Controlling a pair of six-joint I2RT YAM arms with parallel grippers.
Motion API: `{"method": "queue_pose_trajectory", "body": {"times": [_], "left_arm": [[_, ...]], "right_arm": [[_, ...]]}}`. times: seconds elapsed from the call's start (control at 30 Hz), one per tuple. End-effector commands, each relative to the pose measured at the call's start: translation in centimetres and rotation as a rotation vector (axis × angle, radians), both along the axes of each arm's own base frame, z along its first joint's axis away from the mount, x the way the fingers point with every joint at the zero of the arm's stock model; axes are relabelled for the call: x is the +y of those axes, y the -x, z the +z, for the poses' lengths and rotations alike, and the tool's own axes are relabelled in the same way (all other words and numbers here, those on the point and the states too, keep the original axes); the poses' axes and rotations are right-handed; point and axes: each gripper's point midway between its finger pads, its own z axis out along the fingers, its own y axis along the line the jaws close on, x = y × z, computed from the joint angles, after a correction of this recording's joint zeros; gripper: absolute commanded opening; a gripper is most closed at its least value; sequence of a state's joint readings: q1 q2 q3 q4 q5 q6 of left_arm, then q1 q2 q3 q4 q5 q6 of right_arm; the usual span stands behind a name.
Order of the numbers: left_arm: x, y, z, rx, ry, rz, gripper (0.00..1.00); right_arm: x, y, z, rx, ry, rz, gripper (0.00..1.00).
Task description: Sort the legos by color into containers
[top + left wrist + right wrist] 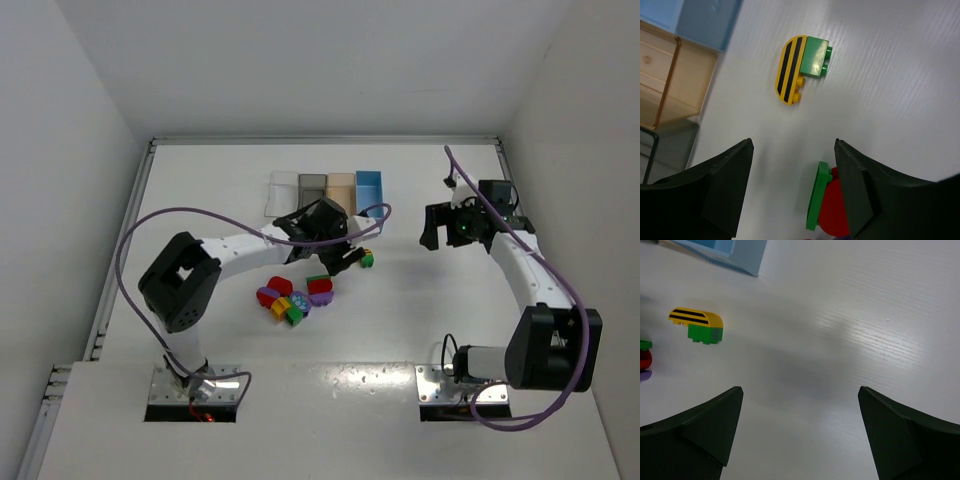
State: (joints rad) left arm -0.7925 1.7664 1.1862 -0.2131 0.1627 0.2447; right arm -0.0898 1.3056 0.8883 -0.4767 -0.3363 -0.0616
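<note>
**Both claws spread, bricks loose on the table**

Black fingers [725, 190] of the left gripper [791, 150] fill the bottom of the left wrist view. They stand wide apart with bare table between them and pinch nothing. A green plate [817, 202] sits against a red brick [832, 217] just beside one finger, which partly hides them. Past the fingertips lies a yellow brick with black stripes [789, 70], touching a green brick [816, 57].

From above, that pair lies just beside the left gripper, on its right. The other legos form a loose cluster [290, 300] of red, purple, yellow and green pieces nearer the arm bases, on the open table [200, 200] and outside every bin.

Four containers stand in a row at the far side, edge to edge: clear bin [284, 190], grey bin [313, 188], tan bin [341, 187], blue bin [370, 186]. The left arm reaches just in front of them.

The right gripper [798, 390] is well apart to the right, its fingers also spread over bare table and holding nothing. The striped pair shows at the left of its view.
</note>
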Motion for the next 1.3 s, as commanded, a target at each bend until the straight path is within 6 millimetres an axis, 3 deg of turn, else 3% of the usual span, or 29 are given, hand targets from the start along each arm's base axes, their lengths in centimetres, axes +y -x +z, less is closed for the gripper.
{"method": "queue_pose_trajectory", "body": {"times": [0.0, 0.13, 0.2, 0.27, 0.63, 0.67, 0.83, 1.07, 1.27], "left_arm": [[-2.4, -0.3, 0.9, -0.039, 0.041, -0.083, 0.72], [-3.5, -0.6, 0.8, -0.035, 0.057, -0.114, 0.72], [-3.6, -0.2, -0.5, -0.003, 0.049, -0.13, 0.72], [-4.1, -0.6, -0.1, -0.011, 0.057, -0.13, 0.72], [-5.7, -1.7, -2.9, 0.025, 0.042, -0.142, 0.72], [-6.5, -1.9, -2.3, 0.011, 0.054, -0.152, 0.72], [-7.2, -2.7, -3.2, 0.016, 0.041, -0.145, 0.72], [-6.9, -2.8, -5.0, 0.028, -0.002, -0.153, 0.69], [-6.4, -2.9, -5.0, 0.049, -0.003, -0.173, 0.67]], "right_arm": [[-0.6, -1.1, 0.6, -0.041, 0.025, 0.001, 0.99], [-1.0, -1.1, 0.3, -0.031, 0.032, -0.014, 0.99], [-1.3, -1.3, 0.4, -0.04, 0.033, -0.023, 0.99], [-1.4, -1.3, 0.4, -0.04, 0.033, -0.023, 0.99], [-2.2, -1.4, -0.2, -0.023, 0.044, -0.041, 0.99], [-2.2, -1.4, -0.5, -0.014, 0.043, -0.041, 0.99], [-2.2, -1.3, -0.7, -0.005, 0.042, -0.04, 0.99], [-2.7, -2.0, -0.6, -0.011, 0.05, -0.055, 0.99], [-2.9, -2.3, -0.9, -0.001, 0.056, -0.061, 0.99]]}}
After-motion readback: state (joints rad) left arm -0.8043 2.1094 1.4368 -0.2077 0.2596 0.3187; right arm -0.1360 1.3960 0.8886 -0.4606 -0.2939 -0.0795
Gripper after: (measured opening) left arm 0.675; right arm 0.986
